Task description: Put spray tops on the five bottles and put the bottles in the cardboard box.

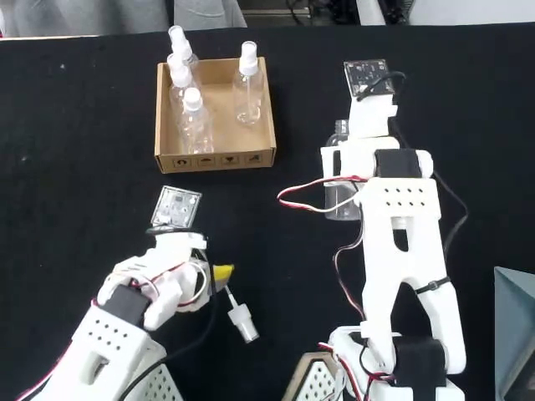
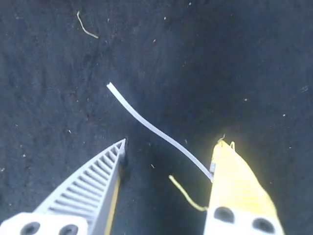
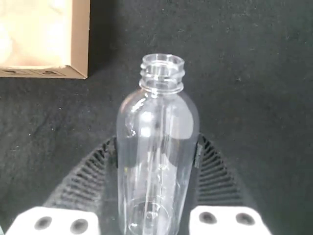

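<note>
The uncapped bottle [image 3: 157,105] is held tilted above the table off the near right corner of the cardboard box [image 1: 215,159], its threaded neck open and clear of everything. The right pincer [image 3: 157,143] pinches it, one finger on each side of the body below the shoulder. It is clear, thin-walled and empty, so I judge it light, smooth enough to slip and easy to dent. A mid-body hold with modest pressure suits it and leaves the neck free for the cap.

The last spray top [image 1: 242,322] lies on its side on the black tabletop [image 1: 84,125], well apart from the bottle. Its dip tube [image 2: 146,122] runs across the gap of the left pincer [image 2: 171,144], whose fingers are spread with nothing held, and one end of the tube meets the yellow finger. The tube looks thin and bendy, a poor place to grip. The stiffer head or collar is the likelier hold, with the tube left hanging free to thread into the narrow neck.

Four capped bottles [image 1: 194,117] already stand in the box — this looks like the fifth.
</note>
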